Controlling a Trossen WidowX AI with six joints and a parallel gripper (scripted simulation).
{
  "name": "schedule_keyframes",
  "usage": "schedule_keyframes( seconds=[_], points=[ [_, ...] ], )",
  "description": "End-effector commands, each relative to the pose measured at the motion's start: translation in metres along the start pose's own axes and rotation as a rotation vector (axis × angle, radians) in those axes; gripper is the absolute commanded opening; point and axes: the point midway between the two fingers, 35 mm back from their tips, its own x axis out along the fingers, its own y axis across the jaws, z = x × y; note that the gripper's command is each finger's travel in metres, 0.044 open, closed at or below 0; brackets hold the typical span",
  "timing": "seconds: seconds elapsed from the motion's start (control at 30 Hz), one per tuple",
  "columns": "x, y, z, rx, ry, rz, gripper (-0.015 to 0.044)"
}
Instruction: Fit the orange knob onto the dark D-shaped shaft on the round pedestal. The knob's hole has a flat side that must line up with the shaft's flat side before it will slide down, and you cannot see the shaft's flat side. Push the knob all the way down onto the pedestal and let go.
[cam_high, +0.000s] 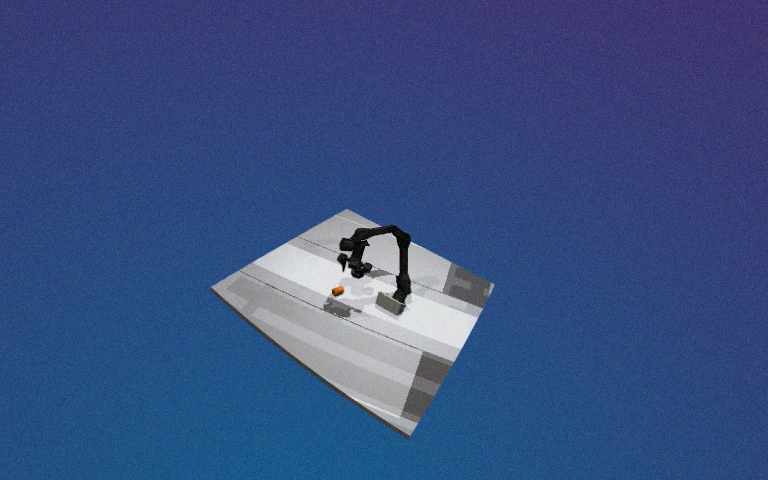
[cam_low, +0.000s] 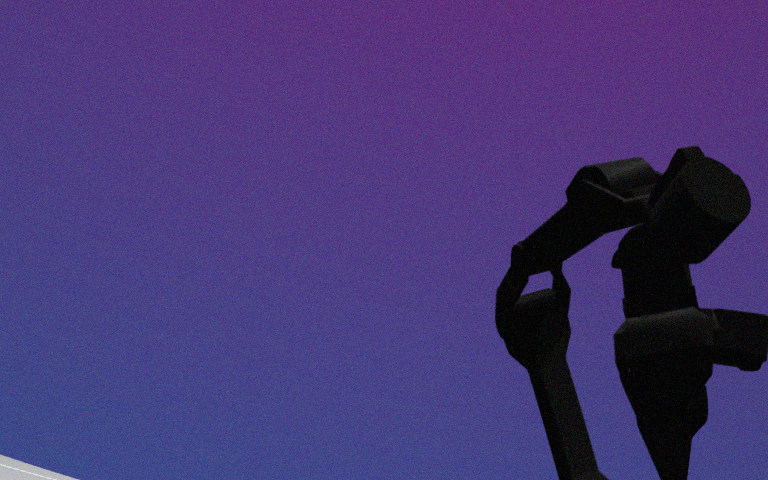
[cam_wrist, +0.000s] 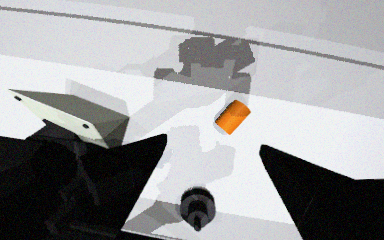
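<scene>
The orange knob (cam_high: 338, 290) (cam_wrist: 233, 117) lies on its side on the table. The round dark pedestal (cam_high: 357, 273) (cam_wrist: 186, 205) stands a short way from it, low in the wrist view, with its dark shaft (cam_wrist: 197, 220) pointing up. The shaft's flat side cannot be made out. My gripper (cam_wrist: 212, 143) is open and empty, high above the table. In the wrist view the knob shows just beyond the gap between the fingertips, and the pedestal shows between the fingers. In the exterior view the fingertips are cut off, and neither knob nor pedestal shows.
The arm's pale base plate (cam_high: 389, 303) (cam_wrist: 60, 115) stands to the right in the top view and at the left in the wrist view. The tabletop (cam_high: 317, 339) has grey patches, thin dark lines and arm shadows. Its near edge is well beyond the knob.
</scene>
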Motion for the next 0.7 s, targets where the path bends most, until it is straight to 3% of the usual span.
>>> schedule_keyframes(
  seconds=[0.0, 0.13, 0.5, 0.67],
  points=[
    [0.048, -0.045, 0.015, 0.428, 0.121, 0.010, 0.0440],
    [0.073, -0.062, 0.022, 0.618, 0.172, -0.005, 0.0440],
    [0.075, -0.063, 0.022, 0.625, 0.174, -0.006, 0.0440],
    [0.097, -0.062, 0.018, 0.626, 0.175, -0.006, 0.0440]
  ],
)
